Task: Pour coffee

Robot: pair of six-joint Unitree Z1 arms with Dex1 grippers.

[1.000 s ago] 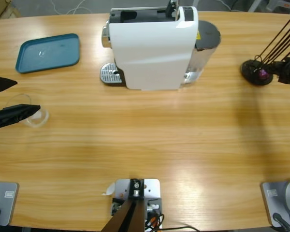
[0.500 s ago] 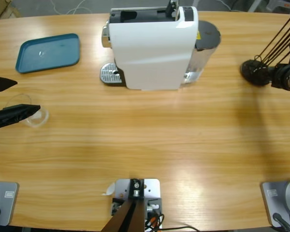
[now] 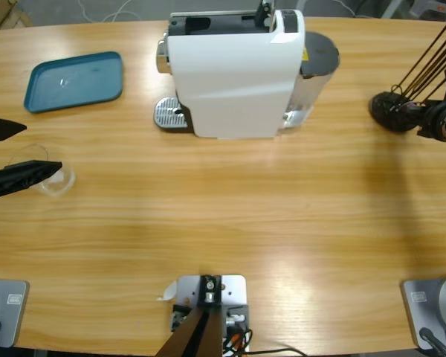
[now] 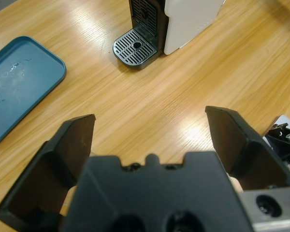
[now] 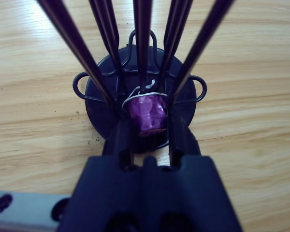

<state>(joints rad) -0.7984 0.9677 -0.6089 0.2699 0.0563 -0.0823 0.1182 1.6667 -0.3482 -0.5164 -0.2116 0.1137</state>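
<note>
1. Right wrist view: your right gripper [image 5: 149, 126] has its jaws nearly together on either side of the purple capsule [image 5: 146, 112], low in the black wire rack [image 5: 141, 92]. A firm grip isn't clear.
2. Capsule judged light, thin foil, easily dented; pinch its sides gently.
3. Left gripper [image 3: 26, 150] is spread wide high above the table, not touching.
4. Glass judged fragile, slippery.
5. Machine [image 3: 234, 71] and tray [image 3: 74, 80] stand apart. No coffee visible.
</note>
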